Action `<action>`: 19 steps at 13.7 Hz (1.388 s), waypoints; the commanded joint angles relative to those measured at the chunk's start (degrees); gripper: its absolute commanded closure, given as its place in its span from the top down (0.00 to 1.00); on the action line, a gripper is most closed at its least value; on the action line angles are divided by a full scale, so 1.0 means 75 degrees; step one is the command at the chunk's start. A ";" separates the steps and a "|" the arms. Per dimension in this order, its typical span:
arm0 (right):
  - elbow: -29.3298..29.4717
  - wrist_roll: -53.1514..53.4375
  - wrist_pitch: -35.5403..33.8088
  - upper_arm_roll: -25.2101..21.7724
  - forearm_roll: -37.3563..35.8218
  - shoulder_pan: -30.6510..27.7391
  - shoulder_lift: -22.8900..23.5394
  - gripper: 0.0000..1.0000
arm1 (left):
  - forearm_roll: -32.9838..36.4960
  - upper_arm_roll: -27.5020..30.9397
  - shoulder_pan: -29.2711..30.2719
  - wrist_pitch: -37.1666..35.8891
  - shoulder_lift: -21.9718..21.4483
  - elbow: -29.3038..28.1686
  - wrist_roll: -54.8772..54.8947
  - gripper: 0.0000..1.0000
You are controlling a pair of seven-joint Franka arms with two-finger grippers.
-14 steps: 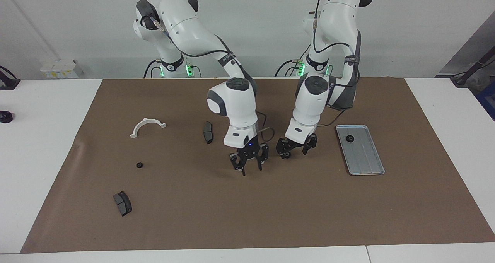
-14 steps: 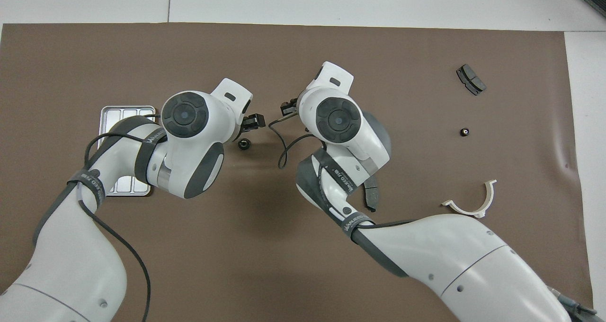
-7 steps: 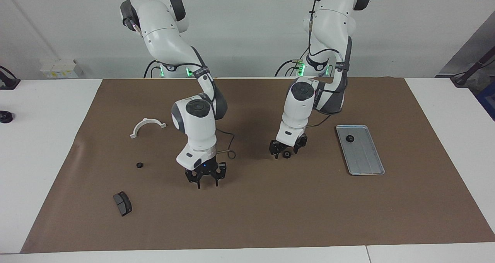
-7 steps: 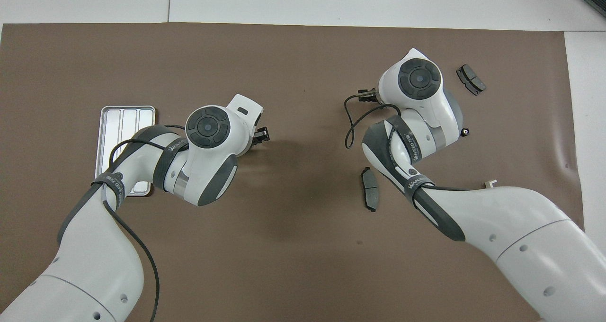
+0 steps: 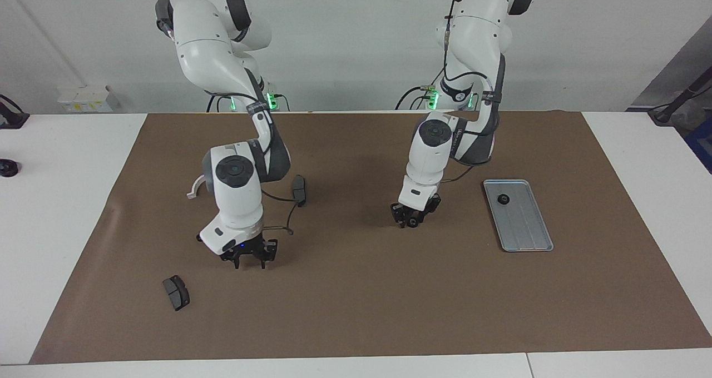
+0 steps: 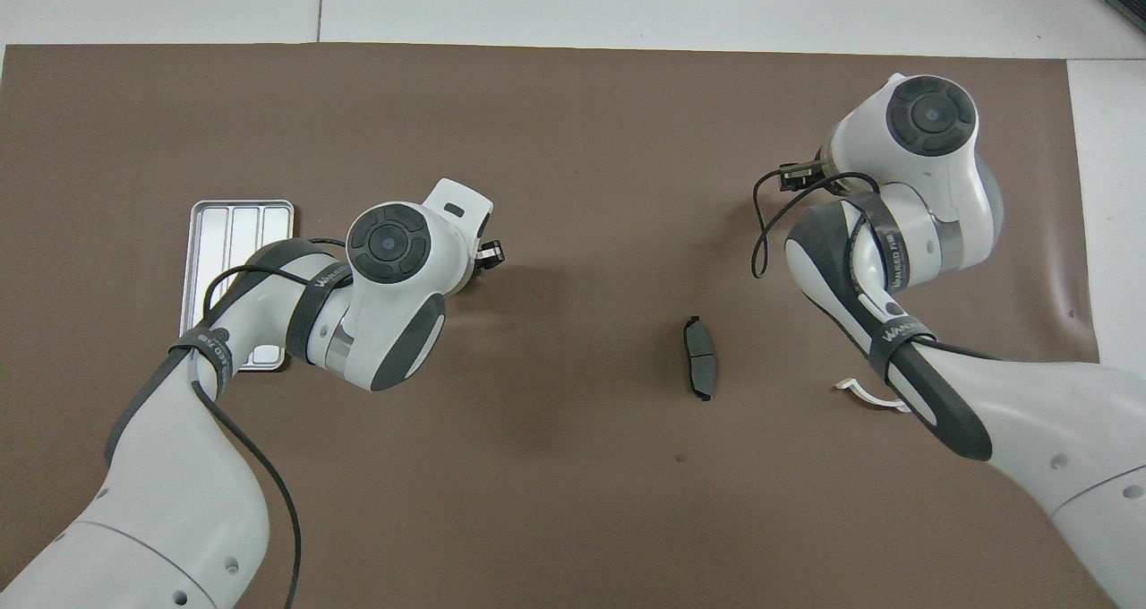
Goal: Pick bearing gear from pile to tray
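Observation:
A small black bearing gear [image 5: 412, 221] lies on the brown mat, and my left gripper [image 5: 411, 219] is down on it with both fingertips closed against it. In the overhead view that gear is hidden under the left hand. The silver tray [image 5: 525, 230] [image 6: 237, 224] lies beside it toward the left arm's end and holds one black gear [image 5: 503, 199]. My right gripper [image 5: 248, 257] hangs open and low over the mat with nothing in it. Beside its wrist a second loose gear [image 5: 198, 237] just shows.
One dark grey pad [image 5: 176, 292] lies farther from the robots than the right gripper; another pad [image 5: 299, 190] [image 6: 699, 369] lies near mid-table. The white half-ring bracket [image 5: 192, 189] [image 6: 864, 392] is partly covered by the right arm.
My left gripper has come down around the gear on the mat and closed on it. The right arm has swung toward its own end of the table and dropped lower.

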 commanded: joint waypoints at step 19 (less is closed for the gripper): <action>-0.2205 -0.1002 0.0623 0.0176 0.0618 -0.1388 -0.0901 0.55 | -0.1207 0.0060 0.4411 -0.0737 -0.2342 -0.2447 0.6549 0.01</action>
